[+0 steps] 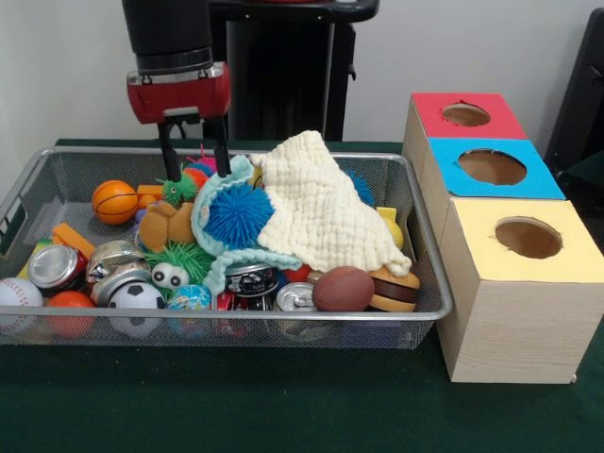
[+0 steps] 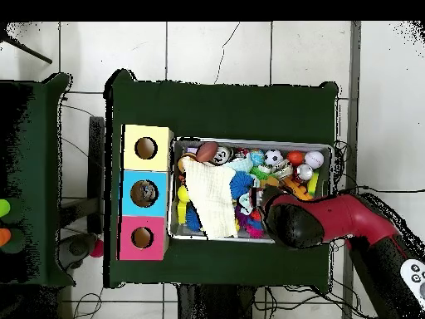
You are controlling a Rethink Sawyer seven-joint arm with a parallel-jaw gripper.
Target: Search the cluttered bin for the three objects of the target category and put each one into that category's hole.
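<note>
The wire mesh bin [image 1: 236, 317] stands on the green table, full of toys, and also shows in the overhead view [image 2: 249, 142]. My gripper [image 1: 198, 173] hangs over the bin's back left part. It is open, with its black fingers [image 1: 170, 156] either side of a small red and green spiky toy [image 1: 194, 176]. I cannot tell whether they touch it. The blue-topped box's hole [image 1: 492, 167] lies to the right of the bin, between the red and yellow boxes, and shows in the overhead view [image 2: 144, 193]. In the overhead view the red arm [image 2: 332, 218] hides the gripper.
The bin holds a cream cloth [image 1: 326, 212], a blue spiky ball [image 1: 239, 214], an orange basketball [image 1: 115, 201], a brown football [image 1: 343, 289], a soccer ball [image 1: 137, 297], a baseball [image 1: 17, 294], cans [image 1: 57, 266] and a burger toy [image 1: 394, 289]. The red-topped box [image 1: 467, 115] and yellow-topped box [image 1: 528, 238] flank the blue one.
</note>
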